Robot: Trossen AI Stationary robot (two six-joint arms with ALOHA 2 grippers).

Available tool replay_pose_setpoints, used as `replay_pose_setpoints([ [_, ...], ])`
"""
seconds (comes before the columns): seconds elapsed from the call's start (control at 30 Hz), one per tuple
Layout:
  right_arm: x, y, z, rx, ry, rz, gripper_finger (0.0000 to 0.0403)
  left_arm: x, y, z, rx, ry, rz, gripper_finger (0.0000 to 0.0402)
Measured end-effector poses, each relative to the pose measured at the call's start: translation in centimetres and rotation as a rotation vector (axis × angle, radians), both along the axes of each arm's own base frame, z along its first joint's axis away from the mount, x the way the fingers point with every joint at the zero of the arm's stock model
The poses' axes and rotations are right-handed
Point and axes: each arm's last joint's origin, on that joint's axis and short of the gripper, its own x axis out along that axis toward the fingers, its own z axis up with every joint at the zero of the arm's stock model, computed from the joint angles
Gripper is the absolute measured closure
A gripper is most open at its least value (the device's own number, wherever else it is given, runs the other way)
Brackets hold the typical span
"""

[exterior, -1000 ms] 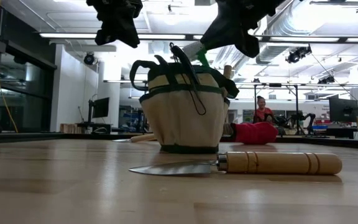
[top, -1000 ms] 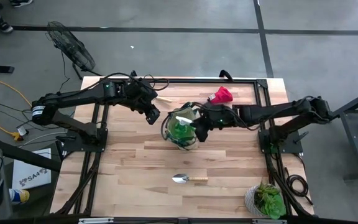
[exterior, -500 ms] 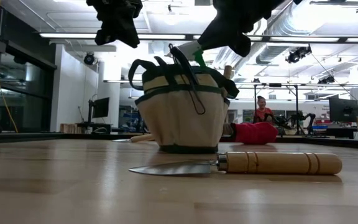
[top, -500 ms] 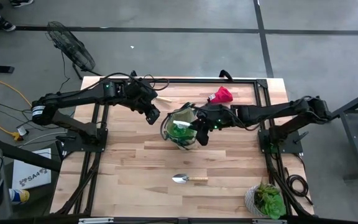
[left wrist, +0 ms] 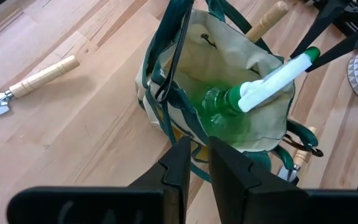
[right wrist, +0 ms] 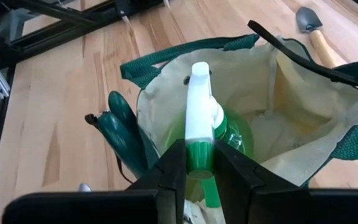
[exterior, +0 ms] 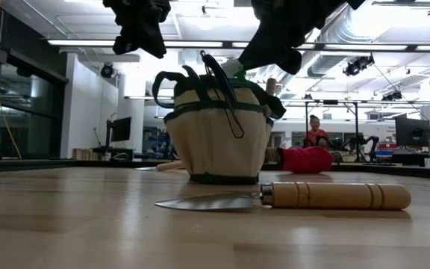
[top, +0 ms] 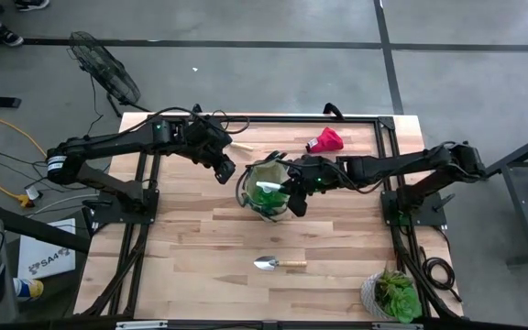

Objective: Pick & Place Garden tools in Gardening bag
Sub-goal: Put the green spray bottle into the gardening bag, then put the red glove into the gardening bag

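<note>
The right gripper [top: 293, 191] has slid further over the gardening bag [top: 266, 190], lowering the green spray bottle [right wrist: 216, 134] it's clamped on. Over on the left, the left gripper [top: 225, 170] hovers just beside the bag, jaws together and empty. A trowel [top: 278, 264] lies nearer the front; a red piece [top: 325, 140] sits behind the bag.

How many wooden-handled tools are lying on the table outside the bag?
2. A trowel in front of the bag; another handle behind it, near the left gripper. More may hide inside the bag.
</note>
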Motion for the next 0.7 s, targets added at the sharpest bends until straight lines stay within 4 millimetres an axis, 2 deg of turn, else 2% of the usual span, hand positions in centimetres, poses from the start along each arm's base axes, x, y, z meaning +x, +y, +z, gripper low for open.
replay_pose_setpoints([
  [0.3,0.04,-0.03,0.05,0.039,-0.010,-0.034,0.0303,0.00,0.01,0.00,0.000,0.000,0.001,0.0351],
  [0.57,-0.03,-0.03,0.17,0.087,-0.017,-0.067,0.0231,0.00,0.00,0.00,0.000,0.000,0.002,0.0351],
  [0.7,-0.48,-0.05,0.93,0.104,-0.045,-0.079,0.0197,0.00,0.01,0.00,0.000,0.000,0.004,0.0351],
])
